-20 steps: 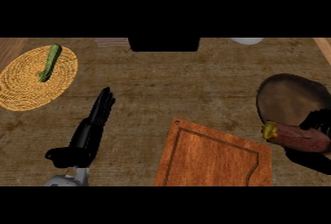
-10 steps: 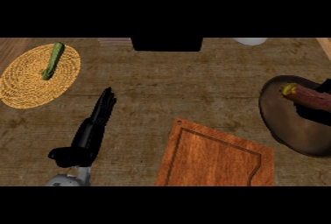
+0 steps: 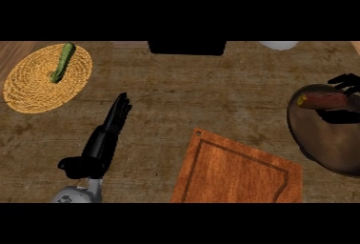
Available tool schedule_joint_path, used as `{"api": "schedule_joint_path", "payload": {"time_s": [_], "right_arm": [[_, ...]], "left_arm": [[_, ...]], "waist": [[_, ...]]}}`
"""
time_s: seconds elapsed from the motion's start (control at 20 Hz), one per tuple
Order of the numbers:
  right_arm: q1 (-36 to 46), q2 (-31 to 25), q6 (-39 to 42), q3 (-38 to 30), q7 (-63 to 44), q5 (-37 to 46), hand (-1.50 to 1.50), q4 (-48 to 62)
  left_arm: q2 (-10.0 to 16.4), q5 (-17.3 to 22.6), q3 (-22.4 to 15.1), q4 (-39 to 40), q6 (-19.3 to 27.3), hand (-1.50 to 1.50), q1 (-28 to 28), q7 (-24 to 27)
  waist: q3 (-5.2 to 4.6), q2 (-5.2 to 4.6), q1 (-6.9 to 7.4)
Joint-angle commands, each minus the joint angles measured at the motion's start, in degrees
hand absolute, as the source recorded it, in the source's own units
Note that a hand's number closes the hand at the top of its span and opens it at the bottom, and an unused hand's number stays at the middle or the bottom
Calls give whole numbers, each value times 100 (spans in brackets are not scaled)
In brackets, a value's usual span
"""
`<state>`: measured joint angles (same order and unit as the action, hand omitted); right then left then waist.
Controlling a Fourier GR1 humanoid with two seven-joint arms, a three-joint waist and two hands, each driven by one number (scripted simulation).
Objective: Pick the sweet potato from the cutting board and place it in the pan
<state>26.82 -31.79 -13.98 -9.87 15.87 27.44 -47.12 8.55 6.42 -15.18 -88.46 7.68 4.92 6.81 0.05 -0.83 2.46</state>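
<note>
since half a second ago the right robot hand [image 3: 346,81] has carried the sweet potato [image 3: 325,100] a little further in over the pan [image 3: 330,143], and its fingers are now showing more at the view's right edge. the hand is open at the right end of the sweet potato, fingers spread above and clear of it, so it is letting it go. the sweet potato is lying crosswise over the upper part of the pan; whether it is touching the pan cannot be told. the pan is sitting on the counter [image 3: 211,95] at the right, just beside the cutting board [image 3: 239,174], which is lying bare. the left robot hand [image 3: 104,143] is resting left of the board, fingers straight, holding nothing. further up-left a green vegetable [image 3: 62,62] is lying on a woven mat [image 3: 35,90].
</note>
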Motion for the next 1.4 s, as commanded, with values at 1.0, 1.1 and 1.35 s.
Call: {"api": "schedule_joint_path", "payload": {"time_s": [1.0, 1.1, 1.35], "right_arm": [[1112, -899, 3210, -1599, 1850, -1912, -150, 2684], [1004, -1002, 3631, -1759, 2049, -2105, -150, 2887], [364, -1543, 5074, -1686, 2826, -2151, -150, 2960]], "left_arm": [[-1, 31, 363, 36, -180, 0, -153, 149], [-131, -192, 159, -134, 12, 0, -151, -12], [-102, -164, 141, -374, -57, 0, -411, -23]], "waist": [[1, 59, -220], [7, 50, -187], [12, 50, -170]]}}
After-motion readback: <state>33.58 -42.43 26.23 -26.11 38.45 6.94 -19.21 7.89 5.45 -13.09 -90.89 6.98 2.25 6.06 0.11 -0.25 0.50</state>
